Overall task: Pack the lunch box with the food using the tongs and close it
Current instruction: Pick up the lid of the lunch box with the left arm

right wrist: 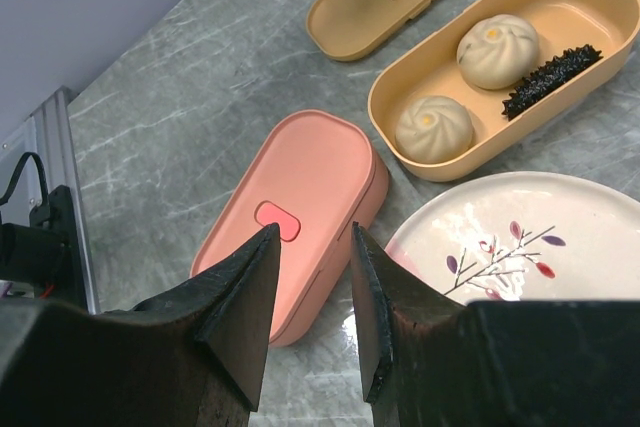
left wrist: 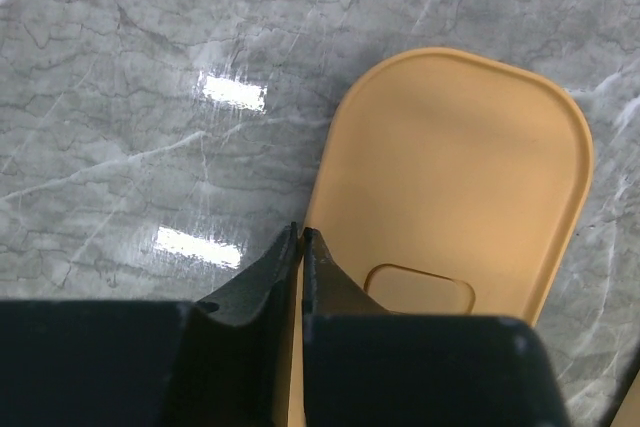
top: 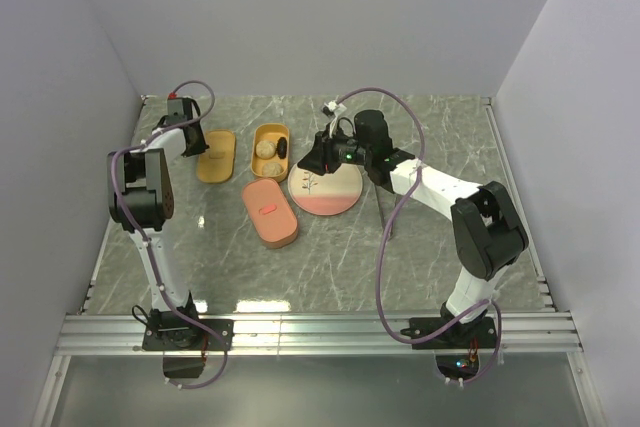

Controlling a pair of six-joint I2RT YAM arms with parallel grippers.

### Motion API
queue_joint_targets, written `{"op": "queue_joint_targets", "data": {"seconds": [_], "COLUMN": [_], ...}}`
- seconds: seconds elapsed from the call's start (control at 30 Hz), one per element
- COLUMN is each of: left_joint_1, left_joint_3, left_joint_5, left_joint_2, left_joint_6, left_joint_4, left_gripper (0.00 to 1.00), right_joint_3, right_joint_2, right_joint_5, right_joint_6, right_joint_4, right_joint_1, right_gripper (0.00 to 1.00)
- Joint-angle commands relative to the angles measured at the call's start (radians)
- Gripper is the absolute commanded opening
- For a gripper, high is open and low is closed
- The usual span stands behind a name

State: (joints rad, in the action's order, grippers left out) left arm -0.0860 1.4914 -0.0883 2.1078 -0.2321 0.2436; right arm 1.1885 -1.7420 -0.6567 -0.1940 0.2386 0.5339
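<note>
On the grey marble bench [top: 430,247] I see the yellow oval lunch box [right wrist: 480,162] holding two beige buns [right wrist: 497,50] and a dark piece [right wrist: 552,79], thin grey tongs [top: 381,212] beside the round plate [top: 325,197], left end effector [left wrist: 301,237] pinching the yellow lid [left wrist: 460,167], right end effector [right wrist: 312,247] half-open, empty.

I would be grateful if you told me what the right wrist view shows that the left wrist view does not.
Only the right wrist view shows the pink lid, the open lunch box holding two buns and a dark piece, the plate, and the right pincer, open and empty. Only the left wrist view shows the left pincer up close, closed on the tan lid at its rim. Both show that tan lid and the marble table.
</note>
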Motion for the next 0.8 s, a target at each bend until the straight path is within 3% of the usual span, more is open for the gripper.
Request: {"op": "queue_joint_targets", "data": {"seconds": [0.0, 0.1, 0.4, 0.77], "left_joint_1": [0.002, 0.005, 0.015, 0.043], "left_joint_3": [0.013, 0.007, -0.131, -0.195], "left_joint_5": [-0.025, -0.037, -0.071, -0.119], "left_joint_2": [0.061, 0.051, -0.161, -0.284], "left_joint_6": [-0.006, -0.01, -0.049, -0.07], "left_joint_4": [0.106, 0.102, -0.019, -0.079], "left_gripper": [0.04, 0.0, 0.0, 0.0], "right_joint_3": [0.025, 0.025, 0.031, 0.059], "right_joint_2": [-0.004, -0.005, -0.019, -0.059], "right_joint_5": [-0.017, -0.015, -0.011, -0.004], "right_joint_6": [-0.002, -0.004, -0.005, -0.007], "right_joint_4": [0.019, 0.019, 0.016, -0.005], "right_joint_1": [-0.003, -0.005, -0.003, -0.005], "right_gripper": [0.42, 0.42, 0.42, 0.42]}}
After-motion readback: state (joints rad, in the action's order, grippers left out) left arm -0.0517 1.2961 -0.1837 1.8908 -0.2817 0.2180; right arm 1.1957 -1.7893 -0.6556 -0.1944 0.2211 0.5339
